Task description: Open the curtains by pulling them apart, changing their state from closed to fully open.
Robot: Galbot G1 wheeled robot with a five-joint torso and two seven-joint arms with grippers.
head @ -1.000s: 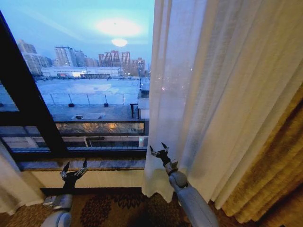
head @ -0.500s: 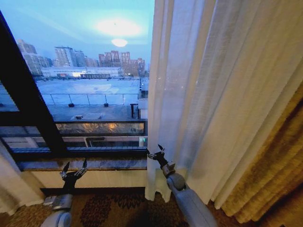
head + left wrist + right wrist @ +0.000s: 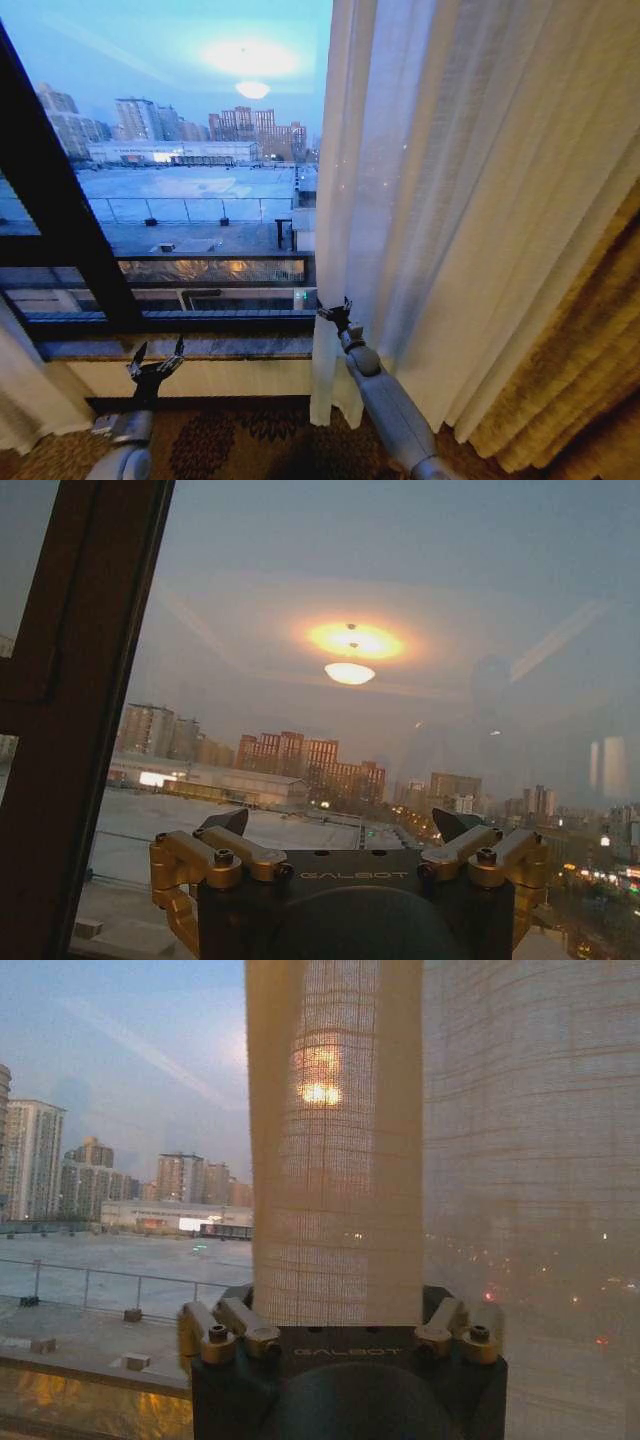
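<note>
The right sheer white curtain point(image 3: 470, 200) hangs in pleats over the right half of the window, its inner edge near the middle. My right gripper point(image 3: 335, 312) is stretched out to that edge just above the sill. In the right wrist view a fold of the curtain point(image 3: 335, 1160) hangs between the open gripper's point(image 3: 335, 1310) fingers point(image 3: 232, 1332). A bit of the left curtain point(image 3: 22, 400) shows at the lower left corner. My left gripper point(image 3: 158, 352) is parked above the sill, open point(image 3: 340, 825) and empty, facing the glass.
A thick mustard-gold drape point(image 3: 590, 380) hangs at the far right. A dark window frame point(image 3: 60, 230) slants down the left, with a stone sill point(image 3: 200, 346) beneath the glass. Patterned carpet point(image 3: 250, 440) covers the floor.
My right arm has reached farther forward towards the window, and the curtain's inner edge has shifted slightly to the right. The left arm has not moved.
</note>
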